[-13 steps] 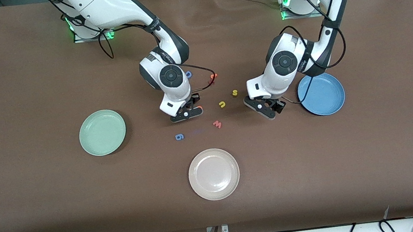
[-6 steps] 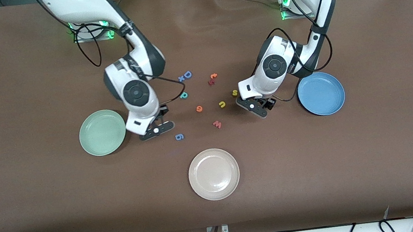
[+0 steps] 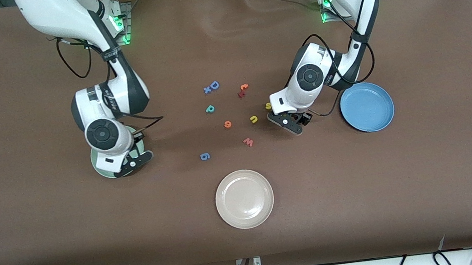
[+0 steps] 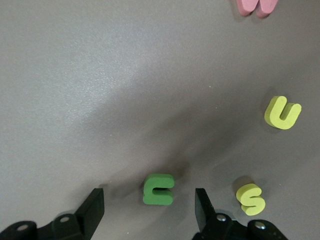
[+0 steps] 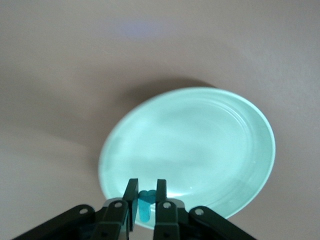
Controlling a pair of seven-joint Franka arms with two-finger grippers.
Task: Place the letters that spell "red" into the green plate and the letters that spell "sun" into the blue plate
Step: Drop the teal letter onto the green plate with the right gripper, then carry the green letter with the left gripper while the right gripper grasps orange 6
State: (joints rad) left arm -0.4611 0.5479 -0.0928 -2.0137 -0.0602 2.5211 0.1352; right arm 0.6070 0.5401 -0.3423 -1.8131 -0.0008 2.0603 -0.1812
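Left gripper (image 4: 149, 212): fingers wide, straddling the green letter (image 4: 158, 189).
Right gripper (image 5: 145, 202): pinching a teal letter (image 5: 145, 206) over the green plate (image 5: 200, 145).

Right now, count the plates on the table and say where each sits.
3. The green plate lies at the right arm's end, mostly under the right gripper. The blue plate lies at the left arm's end. The off-white plate sits nearest the front camera.

green plate (image 3: 101, 166): toward right arm's end of tabletop (image 3: 407, 183), under right end effector (image 5: 145, 197).
blue plate (image 3: 367, 107): toward left arm's end.
off-white plate (image 3: 244, 199): nearest front camera, between both.
"n" (image 4: 158, 189): between left end effector (image 4: 149, 212) fingers, beside "s" (image 4: 251, 198).
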